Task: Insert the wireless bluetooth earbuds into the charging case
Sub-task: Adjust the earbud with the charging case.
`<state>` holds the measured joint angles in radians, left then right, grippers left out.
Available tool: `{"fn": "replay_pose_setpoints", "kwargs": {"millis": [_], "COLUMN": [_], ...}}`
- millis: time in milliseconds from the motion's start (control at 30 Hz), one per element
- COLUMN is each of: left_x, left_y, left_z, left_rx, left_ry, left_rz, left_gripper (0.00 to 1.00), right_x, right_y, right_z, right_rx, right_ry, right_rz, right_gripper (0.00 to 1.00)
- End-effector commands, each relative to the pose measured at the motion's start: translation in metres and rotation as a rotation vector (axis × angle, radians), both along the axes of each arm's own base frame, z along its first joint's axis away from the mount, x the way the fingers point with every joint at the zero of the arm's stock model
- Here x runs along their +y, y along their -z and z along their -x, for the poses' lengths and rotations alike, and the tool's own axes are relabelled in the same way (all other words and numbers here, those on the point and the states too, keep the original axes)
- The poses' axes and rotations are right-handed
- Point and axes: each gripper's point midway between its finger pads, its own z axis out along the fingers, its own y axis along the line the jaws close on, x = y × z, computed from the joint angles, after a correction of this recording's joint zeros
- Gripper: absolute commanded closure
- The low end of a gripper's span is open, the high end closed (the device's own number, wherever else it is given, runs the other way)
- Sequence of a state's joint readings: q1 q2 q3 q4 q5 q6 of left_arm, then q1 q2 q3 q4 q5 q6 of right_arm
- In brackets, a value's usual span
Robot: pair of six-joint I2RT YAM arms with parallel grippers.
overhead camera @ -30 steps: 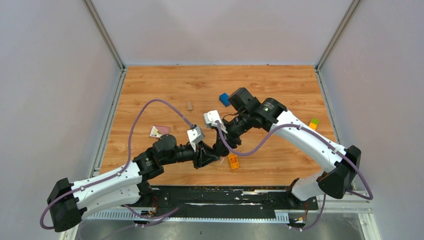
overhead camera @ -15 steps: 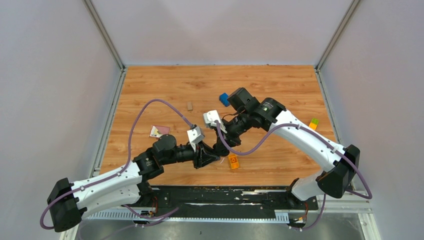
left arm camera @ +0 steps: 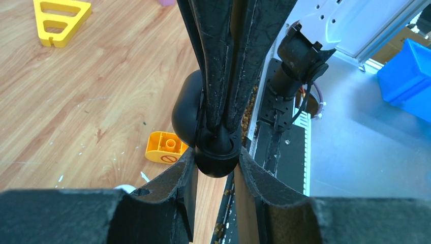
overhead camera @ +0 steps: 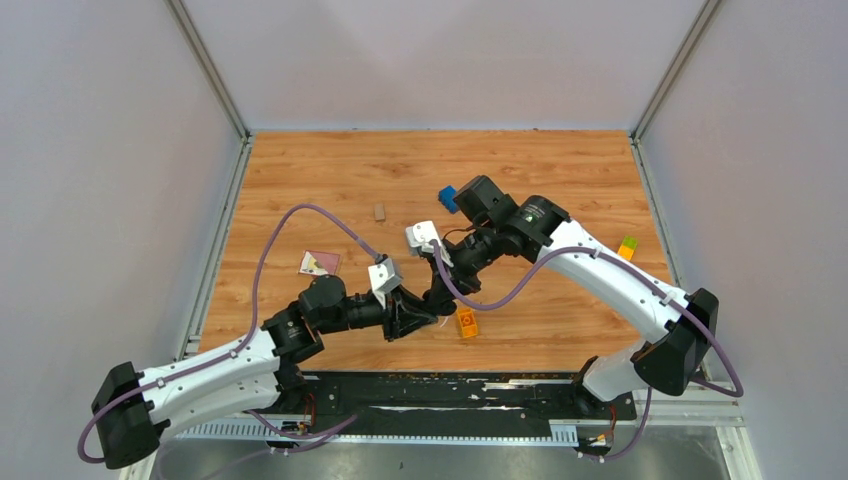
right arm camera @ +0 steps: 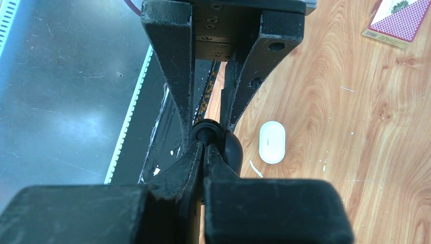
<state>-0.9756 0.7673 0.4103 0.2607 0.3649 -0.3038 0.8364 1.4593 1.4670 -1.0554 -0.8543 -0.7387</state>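
Observation:
My two grippers meet tip to tip well above the table's near middle. My left gripper (overhead camera: 422,312) (left arm camera: 216,165) holds a small open black case between both fingers. My right gripper (overhead camera: 438,298) (right arm camera: 204,148) is shut, its fingertips reaching into the case from the opposite side. A white oval thing lies flat on the wood beside the grippers; its edge shows in the left wrist view (left arm camera: 124,188). It is hidden in the top view. No earbud is in plain view.
An orange block (overhead camera: 466,322) (left arm camera: 163,147) lies just right of the grippers. A blue block (overhead camera: 449,198), a small brown block (overhead camera: 379,211), a patterned card (overhead camera: 319,262) (right arm camera: 399,20), a green-orange block (overhead camera: 627,246) and a yellow piece (left arm camera: 58,20) lie around. The table's near edge is close.
The left arm has shifted slightly toward the near left. Both grippers stay together at the open black case at the same spot.

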Motion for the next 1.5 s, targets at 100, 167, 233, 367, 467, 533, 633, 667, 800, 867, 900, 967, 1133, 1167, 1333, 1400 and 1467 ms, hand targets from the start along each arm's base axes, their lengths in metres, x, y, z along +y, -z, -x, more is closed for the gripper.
{"fn": "replay_pose_setpoints", "kwargs": {"millis": [100,167,233,367,467,533,633,667,800,867,900,967,1133,1167,1333,1400,1467], "left_x": [0.000,-0.001,-0.001,-0.002,-0.002,-0.002,-0.001,-0.001,0.000,0.000,0.000,0.000,0.001,0.001,0.002,0.001,0.000], "left_y": [-0.022,-0.021,-0.020,-0.017,-0.017,-0.016,-0.015,-0.015,-0.012,-0.013,-0.014,-0.015,-0.018,-0.018,-0.020,-0.021,-0.020], "left_z": [0.002,0.002,0.002,0.001,0.000,-0.001,-0.002,-0.002,-0.003,-0.003,-0.003,-0.004,-0.005,-0.005,-0.005,-0.005,-0.004], "left_rx": [-0.086,-0.086,-0.085,-0.081,-0.081,-0.084,-0.085,-0.085,-0.085,-0.087,-0.088,-0.089,-0.093,-0.095,-0.094,-0.093,-0.090], "left_ry": [0.015,0.016,0.016,0.016,0.011,0.005,-0.002,-0.001,-0.005,-0.005,-0.005,-0.007,-0.019,-0.021,-0.025,-0.024,-0.020], "left_rz": [0.085,0.084,0.081,0.073,0.070,0.067,0.058,0.056,0.043,0.044,0.048,0.052,0.063,0.065,0.081,0.086,0.085], "left_gripper": [1.00,1.00,1.00,1.00,1.00,1.00,1.00,1.00,1.00,1.00,1.00,1.00,1.00,1.00,1.00,1.00,1.00], "right_x": [0.004,0.004,0.004,0.003,0.001,0.001,-0.003,-0.004,-0.006,-0.006,-0.006,-0.006,-0.005,-0.005,-0.005,-0.004,-0.003], "right_y": [-0.025,-0.024,-0.025,-0.027,-0.028,-0.028,-0.030,-0.031,-0.034,-0.034,-0.034,-0.031,-0.027,-0.026,-0.022,-0.021,-0.022], "right_z": [0.003,0.003,0.002,0.001,0.001,-0.001,-0.005,-0.004,-0.003,-0.004,-0.004,-0.004,-0.002,-0.002,-0.003,-0.003,-0.004], "right_rx": [0.024,0.031,0.029,0.031,0.033,0.033,0.029,0.029,0.024,0.025,0.028,0.036,0.052,0.054,0.061,0.065,0.066], "right_ry": [-0.013,-0.011,-0.006,0.001,0.006,0.016,0.034,0.037,0.042,0.044,0.044,0.043,0.037,0.037,0.042,0.045,0.046], "right_rz": [-0.088,-0.088,-0.093,-0.100,-0.100,-0.101,-0.107,-0.108,-0.120,-0.119,-0.118,-0.113,-0.109,-0.108,-0.105,-0.104,-0.106], "right_gripper": [1.00,1.00,1.00,1.00,1.00,1.00,1.00,1.00,1.00,1.00,1.00,1.00,1.00,1.00,1.00,1.00,1.00]}}
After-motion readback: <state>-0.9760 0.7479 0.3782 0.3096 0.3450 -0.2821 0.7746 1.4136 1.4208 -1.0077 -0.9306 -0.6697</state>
